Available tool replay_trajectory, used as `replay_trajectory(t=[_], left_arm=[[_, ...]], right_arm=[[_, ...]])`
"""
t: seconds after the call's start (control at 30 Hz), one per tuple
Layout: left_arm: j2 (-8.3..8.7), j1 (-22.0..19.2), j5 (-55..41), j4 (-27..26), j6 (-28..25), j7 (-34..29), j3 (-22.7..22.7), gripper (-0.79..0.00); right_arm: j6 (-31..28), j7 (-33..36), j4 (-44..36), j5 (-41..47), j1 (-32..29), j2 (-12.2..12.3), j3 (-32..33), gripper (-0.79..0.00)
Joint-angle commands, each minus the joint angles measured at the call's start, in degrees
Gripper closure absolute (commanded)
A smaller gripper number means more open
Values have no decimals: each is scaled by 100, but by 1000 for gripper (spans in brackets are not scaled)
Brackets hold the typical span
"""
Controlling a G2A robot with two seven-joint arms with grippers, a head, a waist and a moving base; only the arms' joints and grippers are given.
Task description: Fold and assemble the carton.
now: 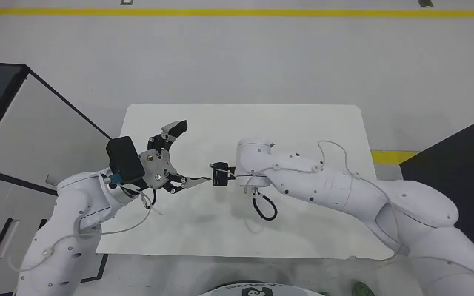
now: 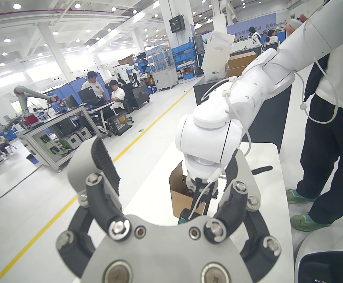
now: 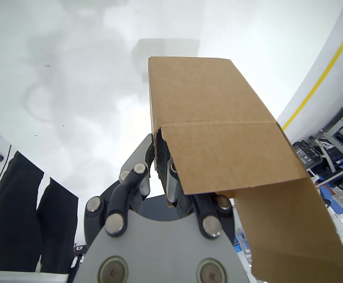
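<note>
Right end effector (image 3: 160,152) clenched on edge of brown carton (image 3: 214,120) | left end effector (image 1: 194,152) released, above bench (image 1: 311,126) | carton partly hidden behind right arm (image 2: 241,88)

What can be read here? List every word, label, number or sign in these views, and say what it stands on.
Nothing can be read for sure.
On the brown cardboard carton: no print on the faces that show.
On the blue banner at the hall's far wall: white characters, too small and partly hidden to read.
On the white box with a handle slot: a small label, too blurred to read.
</note>
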Motion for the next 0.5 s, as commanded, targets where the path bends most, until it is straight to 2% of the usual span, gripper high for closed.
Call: replay_trajectory(t=[0.0, 0.47], left_arm=[[0, 0, 0, 0, 0, 0, 0, -785], [0, 0, 0, 0, 0, 0, 0, -785]], right_arm=[[-25, -26, 72, -27, -24, -45, 0, 0], [-156, -157, 101, -253, -145, -48, 0, 0]])
